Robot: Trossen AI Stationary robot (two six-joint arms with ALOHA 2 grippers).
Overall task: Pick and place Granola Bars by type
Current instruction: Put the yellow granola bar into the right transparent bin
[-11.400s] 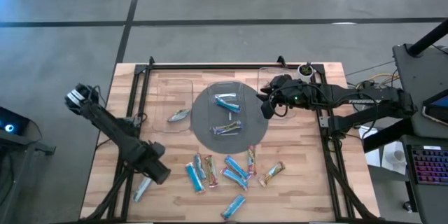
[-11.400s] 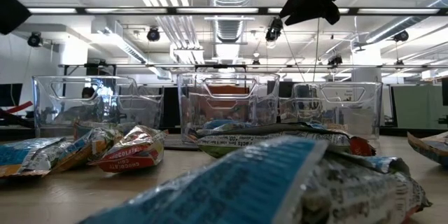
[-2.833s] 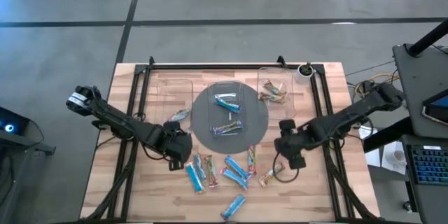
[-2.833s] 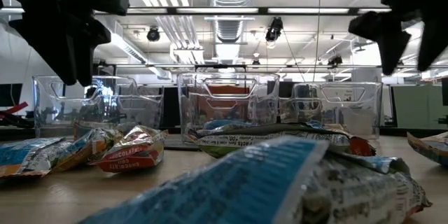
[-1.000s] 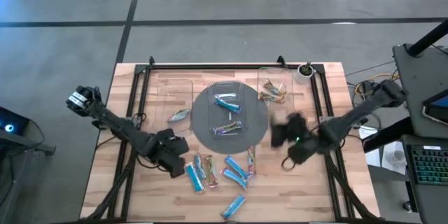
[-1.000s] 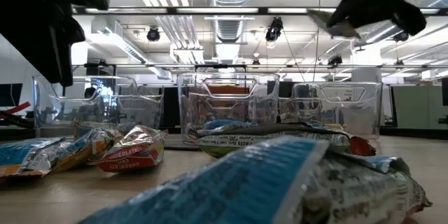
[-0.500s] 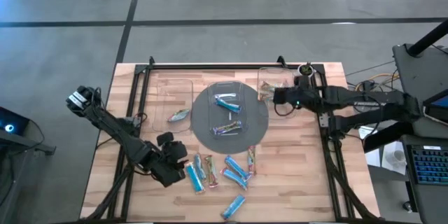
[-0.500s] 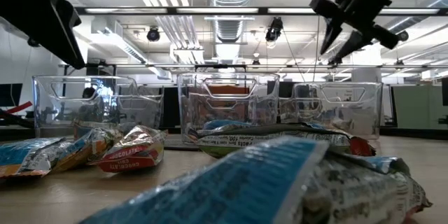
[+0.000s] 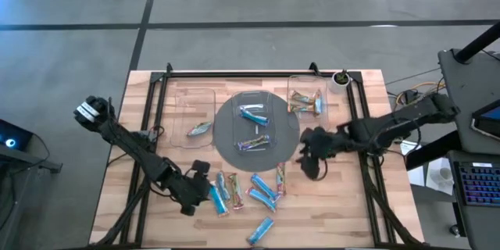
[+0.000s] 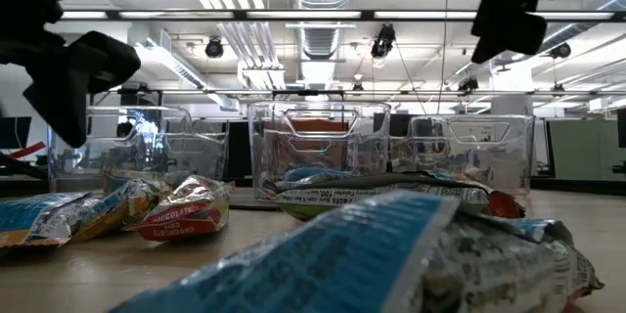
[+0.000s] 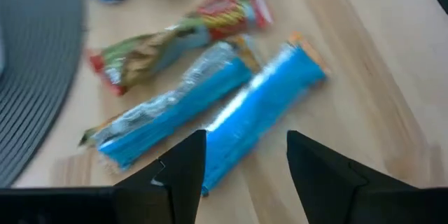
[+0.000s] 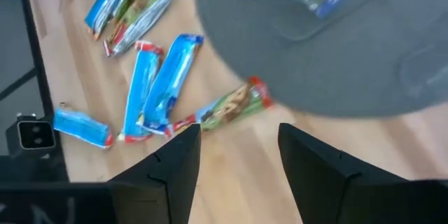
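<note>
Left gripper (image 11: 241, 155), fingers spread and empty above the light-blue bar (image 11: 262, 105), could snag its touching silvery neighbour (image 11: 175, 105).

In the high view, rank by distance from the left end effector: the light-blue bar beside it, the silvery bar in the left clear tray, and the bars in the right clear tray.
1. Light-blue wrapped bar, directly beside the left end effector, near table edge.
2. Silvery wrapped bar in the left clear tray, farther back.
3. Tan bars in the right clear tray, far right corner.
</note>
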